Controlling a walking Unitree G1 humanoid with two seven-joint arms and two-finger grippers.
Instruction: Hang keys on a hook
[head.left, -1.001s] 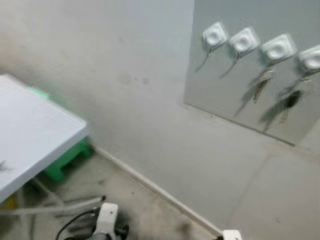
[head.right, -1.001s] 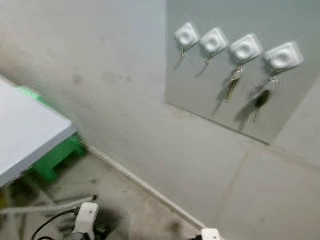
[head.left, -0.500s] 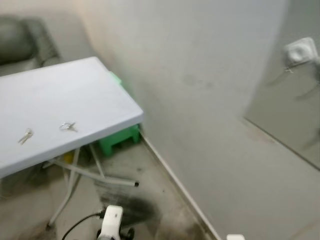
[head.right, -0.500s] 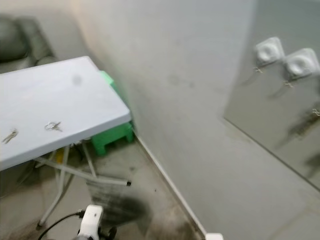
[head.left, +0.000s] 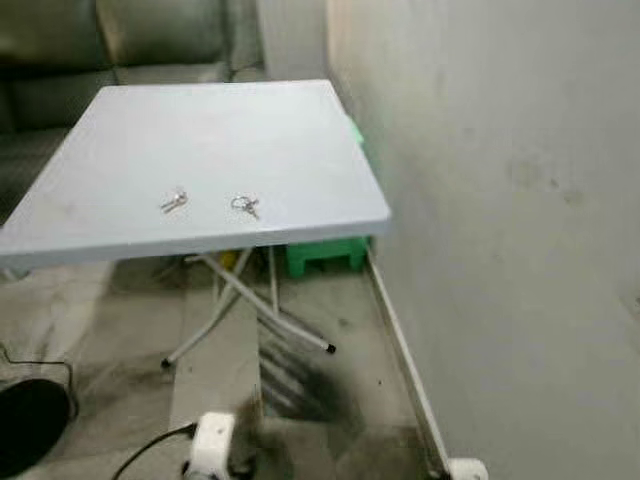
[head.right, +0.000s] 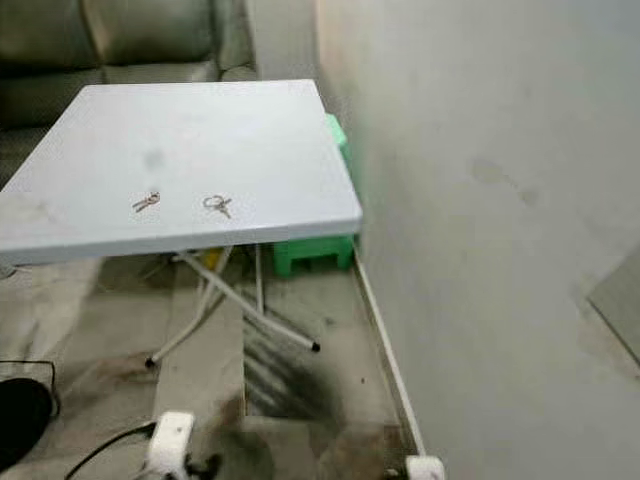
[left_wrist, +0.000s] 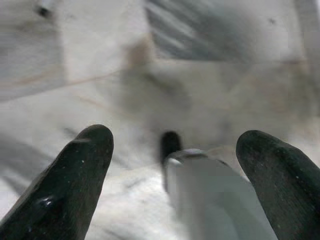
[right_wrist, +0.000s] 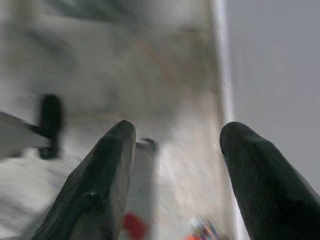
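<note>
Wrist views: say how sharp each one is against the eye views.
Left wrist view: floor smeared, left gripper fingers fairly crisp. Right wrist view: floor and baseboard soft, right gripper fingers fairly crisp. Eye views: sharp enough to show both key sets on the table.

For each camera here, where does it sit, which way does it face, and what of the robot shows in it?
Left eye view: on the head, looking forward and down at the table with two key sets, wall to the right.
Right eye view: same scene; shares table, keys and green stool.
Left wrist view: along the open left gripper, facing the floor.
Right wrist view: along the open right gripper, facing floor and baseboard.
</note>
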